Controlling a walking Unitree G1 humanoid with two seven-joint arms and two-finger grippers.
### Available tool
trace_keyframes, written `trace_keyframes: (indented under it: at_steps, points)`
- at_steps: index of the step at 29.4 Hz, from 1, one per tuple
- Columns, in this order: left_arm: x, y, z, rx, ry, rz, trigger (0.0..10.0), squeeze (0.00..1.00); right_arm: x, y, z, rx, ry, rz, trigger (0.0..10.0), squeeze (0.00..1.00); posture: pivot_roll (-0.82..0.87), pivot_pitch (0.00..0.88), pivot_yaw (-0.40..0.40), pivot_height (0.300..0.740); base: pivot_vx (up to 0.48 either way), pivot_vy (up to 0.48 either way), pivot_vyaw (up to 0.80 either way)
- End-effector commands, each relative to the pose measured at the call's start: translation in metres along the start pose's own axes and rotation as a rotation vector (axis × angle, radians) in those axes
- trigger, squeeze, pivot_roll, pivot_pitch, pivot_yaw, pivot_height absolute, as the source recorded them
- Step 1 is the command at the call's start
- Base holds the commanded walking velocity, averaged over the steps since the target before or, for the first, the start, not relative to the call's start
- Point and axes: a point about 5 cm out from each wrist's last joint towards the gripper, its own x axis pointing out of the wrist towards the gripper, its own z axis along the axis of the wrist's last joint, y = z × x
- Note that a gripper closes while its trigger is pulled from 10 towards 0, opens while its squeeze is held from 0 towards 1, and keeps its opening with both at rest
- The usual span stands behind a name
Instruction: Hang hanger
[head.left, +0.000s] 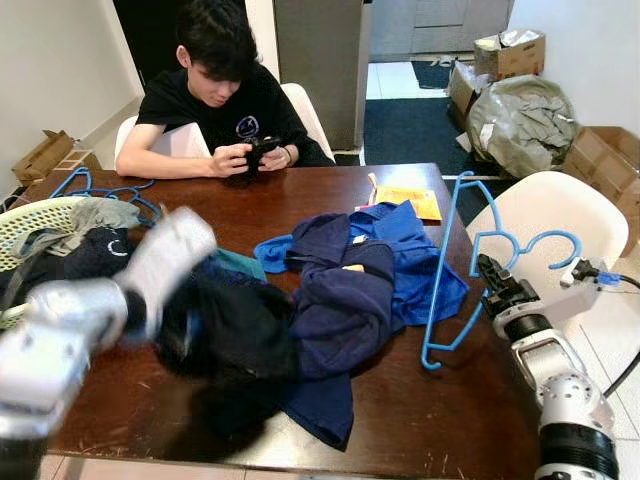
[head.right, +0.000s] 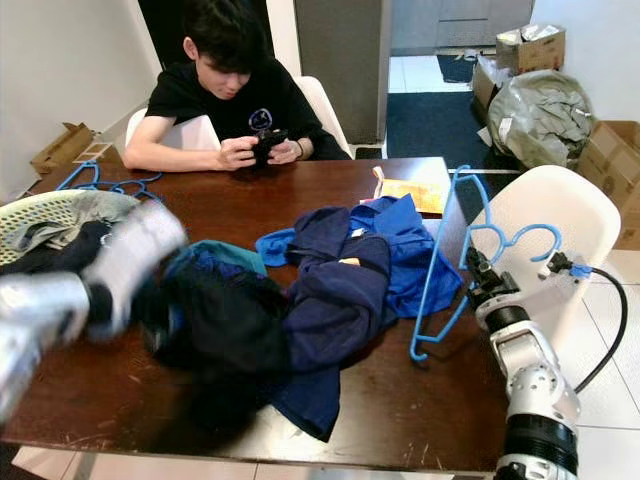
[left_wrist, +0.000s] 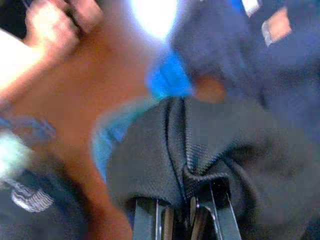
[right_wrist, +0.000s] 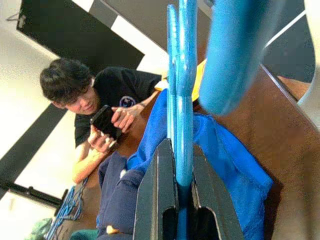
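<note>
Hanger gripped, garment pinched, nothing threaded yet.
Beside the clothes pile on the table, the right gripper is clamped tight on the blue hanger, a grip its wrist view confirms; the left gripper, blurred from the head, is seen by its wrist camera closed on black fabric. Dressing and hanging seemingly remain.

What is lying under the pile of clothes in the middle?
The pile of clothes lies on the brown table. The black garment, gripped by the left gripper, covers whatever is beneath it.
</note>
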Motion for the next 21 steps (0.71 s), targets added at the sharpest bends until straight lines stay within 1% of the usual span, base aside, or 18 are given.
trace_keyframes:
  at_steps: [1,2,3,4,5,7,8,10,11,12,14,16,17,19,20,21]
  points:
    - [-0.001,0.015,0.02,-0.033,-0.151,0.086,5.0,0.0,0.001,0.0,-0.003,0.014,0.002,0.001,10.0,0.0,0.0,0.043,0.072,0.74,0.0,0.0,0.0]
    - [-0.001,0.015,0.02,-0.033,-0.151,0.086,5.0,0.0,0.001,0.0,-0.003,0.014,0.002,0.001,10.0,0.0,0.0,0.043,0.072,0.74,0.0,0.0,0.0]
    - [-0.003,0.021,0.04,-0.101,-0.293,0.103,10.0,0.0,0.001,0.001,-0.004,0.015,0.0,0.001,10.0,0.0,0.0,0.037,0.075,0.74,0.0,0.0,0.0]
    - [-0.003,0.021,0.04,-0.101,-0.293,0.103,10.0,0.0,0.001,0.001,-0.004,0.015,0.0,0.001,10.0,0.0,0.0,0.037,0.075,0.74,0.0,0.0,0.0]
    - [-0.004,0.021,0.054,-0.176,-0.4,0.089,10.0,0.0,0.002,0.001,-0.004,0.015,-0.001,0.001,10.0,0.0,0.0,0.037,0.076,0.74,0.0,0.0,0.0]
    - [-0.004,0.021,0.054,-0.176,-0.4,0.089,10.0,0.0,0.002,0.001,-0.004,0.015,-0.001,0.001,10.0,0.0,0.0,0.037,0.076,0.74,0.0,0.0,0.0]
    - [-0.004,0.019,0.063,-0.239,-0.471,0.062,10.0,0.0,0.002,0.001,-0.004,0.014,-0.003,0.0,10.0,0.0,-0.01,0.032,0.08,0.74,0.0,0.0,0.0]
    - [-0.004,0.019,0.063,-0.239,-0.471,0.062,10.0,0.0,0.002,0.001,-0.004,0.014,-0.003,0.0,10.0,0.0,-0.01,0.032,0.08,0.74,0.0,0.0,0.0]
    - [-0.002,0.015,0.068,-0.286,-0.505,0.031,10.0,0.0,0.002,0.001,-0.004,0.013,-0.005,-0.001,10.0,0.0,-0.01,0.029,0.083,0.74,0.0,0.0,0.0]
    - [-0.002,0.015,0.068,-0.286,-0.505,0.031,10.0,0.0,0.002,0.001,-0.004,0.013,-0.005,-0.001,10.0,0.0,-0.01,0.029,0.083,0.74,0.0,0.0,0.0]
    - [0.003,0.01,0.083,-0.348,-0.581,-0.007,10.0,0.0,0.001,0.001,-0.003,0.005,-0.019,0.005,10.0,0.0,-0.01,0.025,0.085,0.74,0.0,0.0,0.0]
    - [0.003,0.01,0.083,-0.348,-0.581,-0.007,10.0,0.0,0.001,0.001,-0.003,0.005,-0.019,0.005,10.0,0.0,-0.01,0.025,0.085,0.74,0.0,0.0,0.0]
    - [0.005,0.007,0.091,-0.368,-0.616,-0.034,10.0,0.0,0.002,0.001,-0.002,0.003,-0.022,0.007,10.0,0.0,-0.01,0.022,0.087,0.74,0.0,0.0,0.0]
    - [0.005,0.007,0.091,-0.368,-0.616,-0.034,10.0,0.0,0.002,0.001,-0.002,0.003,-0.022,0.007,10.0,0.0,-0.01,0.022,0.087,0.74,0.0,0.0,0.0]
    - [0.007,0.004,0.098,-0.384,-0.641,-0.067,10.0,0.0,0.002,0.002,-0.003,0.0,-0.024,0.009,10.0,0.0,-0.02,0.019,0.089,0.74,0.0,0.0,0.0]
    - [0.007,0.004,0.098,-0.384,-0.641,-0.067,10.0,0.0,0.002,0.002,-0.003,0.0,-0.024,0.009,10.0,0.0,-0.02,0.019,0.089,0.74,0.0,0.0,0.0]
